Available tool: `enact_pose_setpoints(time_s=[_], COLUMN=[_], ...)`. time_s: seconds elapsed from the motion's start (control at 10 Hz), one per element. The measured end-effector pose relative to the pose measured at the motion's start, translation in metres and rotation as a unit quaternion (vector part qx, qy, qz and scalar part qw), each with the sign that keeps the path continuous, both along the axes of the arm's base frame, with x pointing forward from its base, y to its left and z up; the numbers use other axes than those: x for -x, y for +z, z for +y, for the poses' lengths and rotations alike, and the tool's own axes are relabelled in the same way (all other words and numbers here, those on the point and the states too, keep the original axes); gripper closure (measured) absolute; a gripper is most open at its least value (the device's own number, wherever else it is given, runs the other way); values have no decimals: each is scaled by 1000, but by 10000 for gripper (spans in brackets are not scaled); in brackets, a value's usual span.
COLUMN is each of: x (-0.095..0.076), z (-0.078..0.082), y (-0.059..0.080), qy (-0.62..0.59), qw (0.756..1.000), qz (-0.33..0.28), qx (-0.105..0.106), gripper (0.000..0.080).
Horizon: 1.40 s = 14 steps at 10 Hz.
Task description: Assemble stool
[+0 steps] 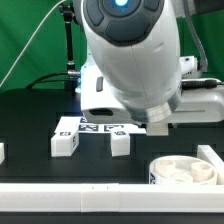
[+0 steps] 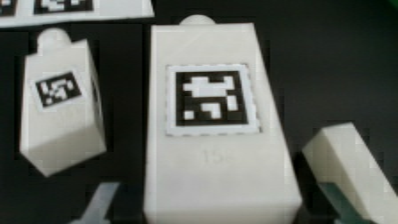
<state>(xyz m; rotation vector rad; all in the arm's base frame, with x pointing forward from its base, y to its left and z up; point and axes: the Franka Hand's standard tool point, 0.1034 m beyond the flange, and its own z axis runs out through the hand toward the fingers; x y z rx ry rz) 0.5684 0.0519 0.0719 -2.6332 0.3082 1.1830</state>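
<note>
In the wrist view a white block leg [image 2: 214, 120] with a square tag fills the middle, and my gripper [image 2: 222, 205] is shut on its near end, a finger [image 2: 111, 205] showing at each side. One more leg lies beside it, with a tag, and a white piece partly cut off. In the exterior view the arm's bulk hides most of the gripper [image 1: 157, 122]; only a white bit of the held leg [image 1: 159, 127] shows. Two loose legs [image 1: 65, 143] [image 1: 120, 143] lie on the black table. The round seat [image 1: 185, 172] lies at the exterior view's lower right.
The marker board [image 1: 95, 126] lies flat behind the loose legs, and its edge [image 2: 71, 8] shows in the wrist view. A long white rail [image 1: 100, 195] runs along the table's near side. A small white piece [image 1: 2, 152] sits at the exterior view's left edge.
</note>
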Motion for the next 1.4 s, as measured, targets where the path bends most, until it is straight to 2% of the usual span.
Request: enact_pose_setpoints(time_s=[0.2, 0.3, 0.4, 0.6, 0.7, 0.8, 1.1, 1.3, 1.4], x=[-2, -16, -26, -36, -49, -39, -56, -69, -78], z=[0, 0, -1, -2, -2, 4, 7, 6, 5], y=[-2, -1, 14, 42, 59, 66, 65, 60, 66], qy=[-1, -5, -1, -8, -16, -44, -60, -37, -18], qw=[1000, 999, 995, 989, 979, 979, 952, 919, 902], qz=[-6, -49, -99, -147, -201, -193, -293, -385, -425], qx=[1, 6, 6, 16, 28, 51, 71, 74, 78], gripper=[461, 461, 461, 461, 461, 461, 461, 461, 461])
